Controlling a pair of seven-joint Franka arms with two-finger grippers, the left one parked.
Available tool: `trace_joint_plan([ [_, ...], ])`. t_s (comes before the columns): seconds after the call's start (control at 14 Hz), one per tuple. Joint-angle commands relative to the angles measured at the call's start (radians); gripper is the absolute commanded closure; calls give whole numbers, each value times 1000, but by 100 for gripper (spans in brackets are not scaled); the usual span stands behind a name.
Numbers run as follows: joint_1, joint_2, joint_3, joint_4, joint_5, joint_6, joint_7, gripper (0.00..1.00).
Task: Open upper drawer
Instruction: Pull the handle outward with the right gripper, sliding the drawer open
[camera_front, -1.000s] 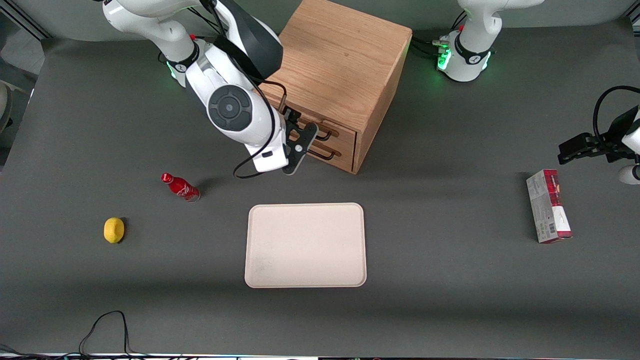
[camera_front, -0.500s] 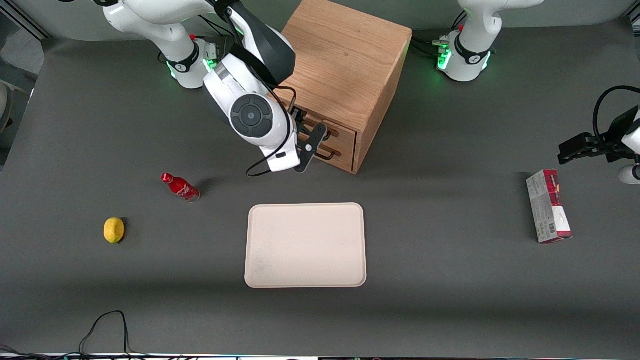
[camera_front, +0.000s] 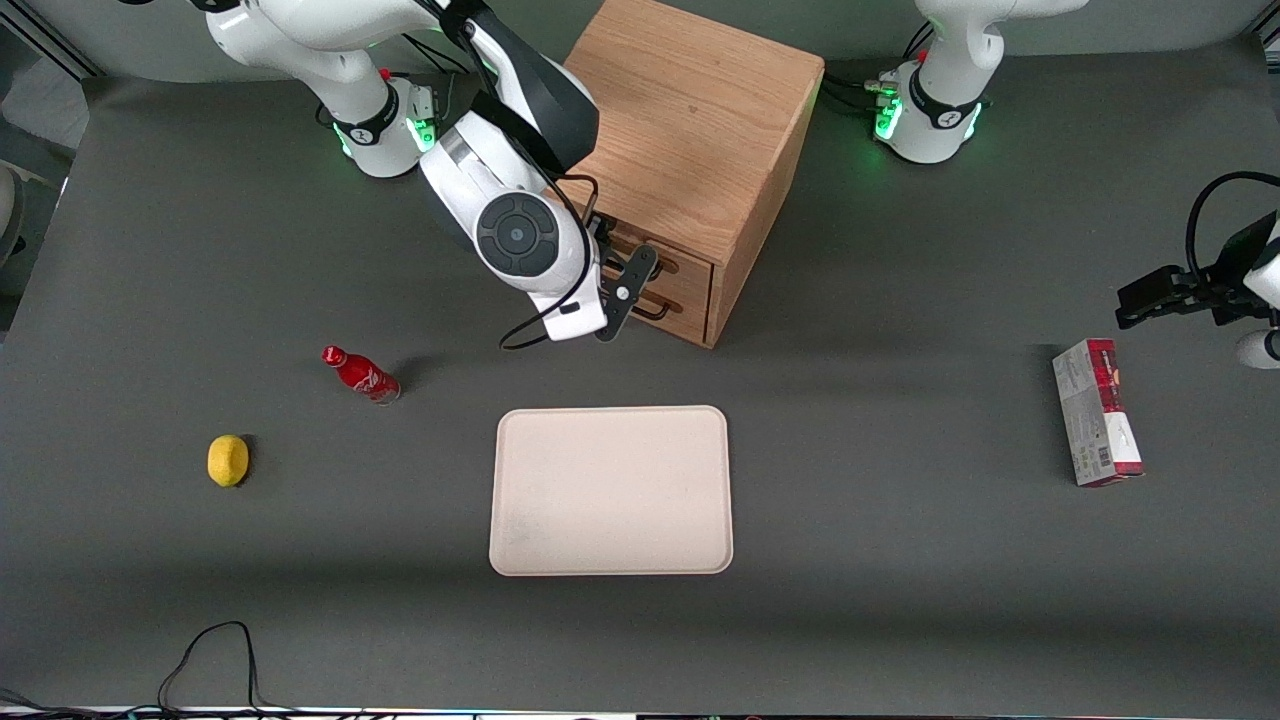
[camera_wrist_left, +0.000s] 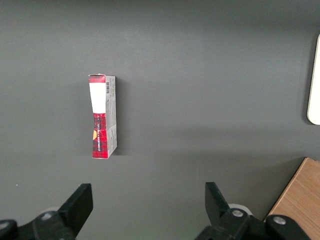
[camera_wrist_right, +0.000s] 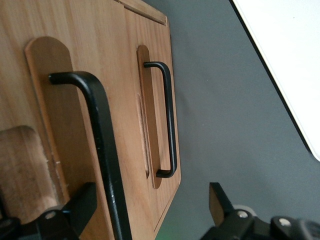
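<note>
Gripper (open) — astride upper drawer handle

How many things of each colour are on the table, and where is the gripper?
Oak: 1, the cabinet holding the upper drawer
Red: 2, bottle, carton
Yellow: 1, lemon
Cream: 1, tray
Total: 5
The gripper is open, in front of the drawer handles.

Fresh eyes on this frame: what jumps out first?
The oak cabinet stands out, with the gripper right in front of its drawers, fingers open on either side of the upper drawer's black handle; that drawer is not yet pulled out. Nearer the front camera lies a pale tray; a red bottle and a lemon sit toward the working arm's end.
</note>
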Motion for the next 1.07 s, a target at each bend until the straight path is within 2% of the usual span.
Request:
trace_joint_plan([
  [0.0, 6, 13, -17, -5, 7, 13, -26, 0],
  [0.5, 0, 34, -20, -4, -9, 59, -58, 0],
  [1.0, -44, 39, -20, 3, -21, 85, -60, 0],
])
